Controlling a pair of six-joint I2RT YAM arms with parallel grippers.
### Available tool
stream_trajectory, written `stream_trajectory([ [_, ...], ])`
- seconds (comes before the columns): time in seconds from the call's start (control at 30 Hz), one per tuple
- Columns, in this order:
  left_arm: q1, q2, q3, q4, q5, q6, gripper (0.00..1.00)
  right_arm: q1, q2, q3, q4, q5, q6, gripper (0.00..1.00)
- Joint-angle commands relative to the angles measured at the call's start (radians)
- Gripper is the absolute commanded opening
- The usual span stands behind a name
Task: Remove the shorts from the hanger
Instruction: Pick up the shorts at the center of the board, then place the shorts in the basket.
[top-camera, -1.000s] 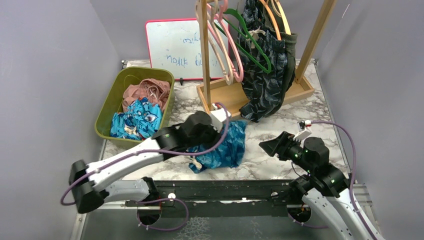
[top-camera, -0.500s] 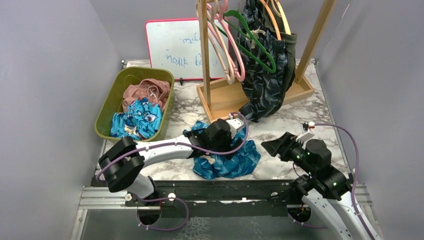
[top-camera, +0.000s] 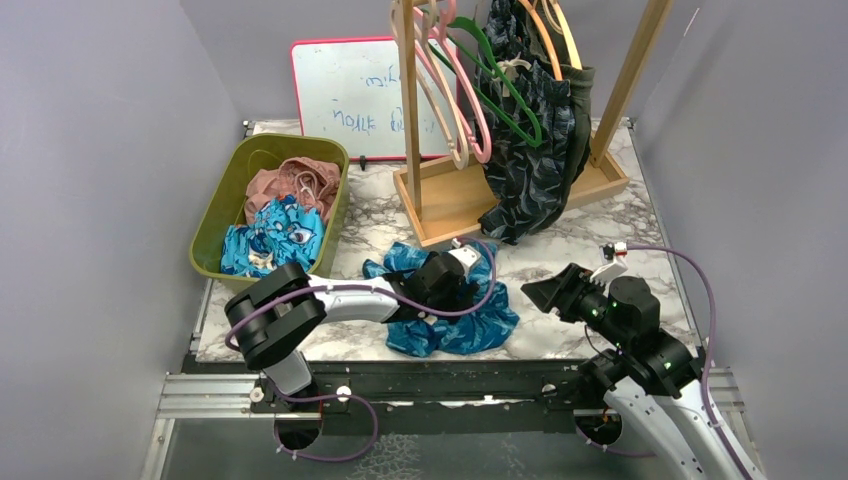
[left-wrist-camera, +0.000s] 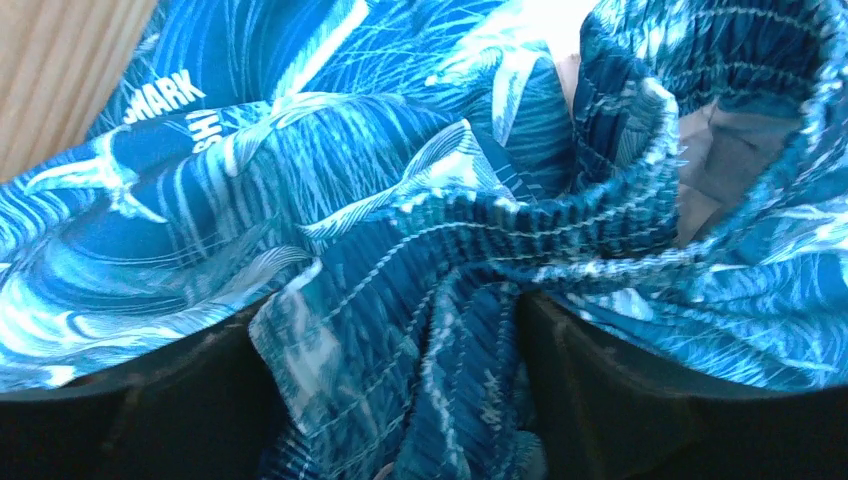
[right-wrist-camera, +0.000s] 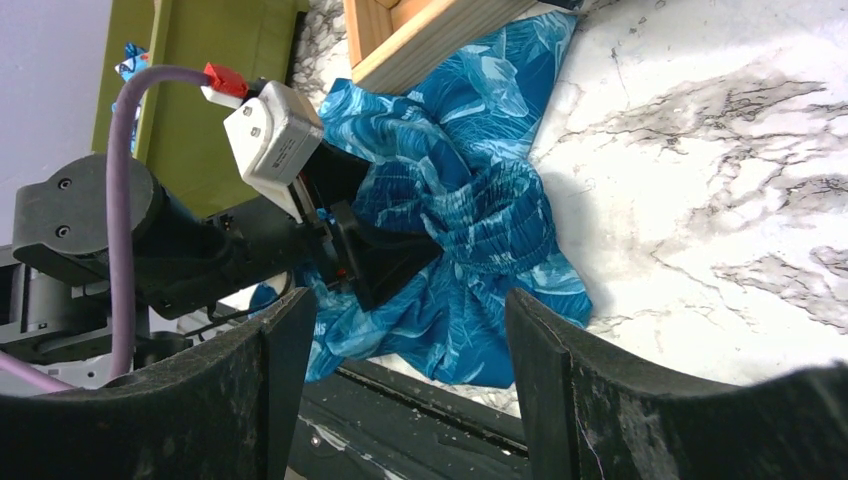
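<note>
Blue leaf-print shorts (top-camera: 465, 322) lie crumpled on the marble table in front of the rack. My left gripper (top-camera: 462, 298) rests low on them. In the left wrist view its dark fingers (left-wrist-camera: 130, 420) stand wide apart and a fold of the gathered waistband (left-wrist-camera: 400, 340) lies loose between them. My right gripper (top-camera: 540, 292) hovers to the right of the heap, open and empty. Dark navy leaf-print shorts (top-camera: 530, 160) hang from a hanger (top-camera: 560, 35) on the wooden rack, with dark olive shorts (top-camera: 583, 100) behind them.
An olive bin (top-camera: 215, 230) at the left holds pink shorts (top-camera: 295, 182) and bright blue cartoon-print shorts (top-camera: 275, 240). Bare green (top-camera: 500, 85) and pink (top-camera: 465, 110) hangers hang on the rack, whose wooden base (top-camera: 450, 195) stands just behind the heap. A whiteboard (top-camera: 345, 95) leans at the back.
My left gripper carried the blue leaf-print shorts rightward and down, then opened; the shorts now lie crumpled on the table. The left arm has folded in closer. The right arm has not moved.
</note>
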Motion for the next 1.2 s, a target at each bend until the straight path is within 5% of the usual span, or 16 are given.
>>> stream_trajectory([
  [0.0, -0.016, 0.101, -0.04, -0.018, -0.038, -0.059, 0.73, -0.001, 0.001, -0.006, 0.017, -0.002, -0.003, 0.72],
  [0.17, -0.031, 0.134, -0.05, -0.042, -0.112, -0.098, 0.14, -0.001, -0.001, -0.007, 0.018, -0.008, -0.003, 0.72],
  [0.3, -0.034, 0.049, -0.047, -0.085, -0.167, -0.107, 0.0, -0.002, -0.008, -0.009, 0.019, -0.013, -0.004, 0.72],
  [0.63, 0.039, -0.395, 0.013, -0.27, -0.275, 0.004, 0.0, -0.001, -0.013, -0.012, 0.018, -0.019, -0.002, 0.72],
  [0.93, 0.251, -0.649, 0.067, -0.405, -0.251, 0.083, 0.0, -0.002, -0.021, -0.013, 0.016, -0.02, 0.0, 0.72],
  [1.17, 0.377, -0.731, 0.242, -0.491, -0.379, 0.215, 0.0, -0.001, -0.026, -0.014, 0.018, -0.02, 0.001, 0.72],
])
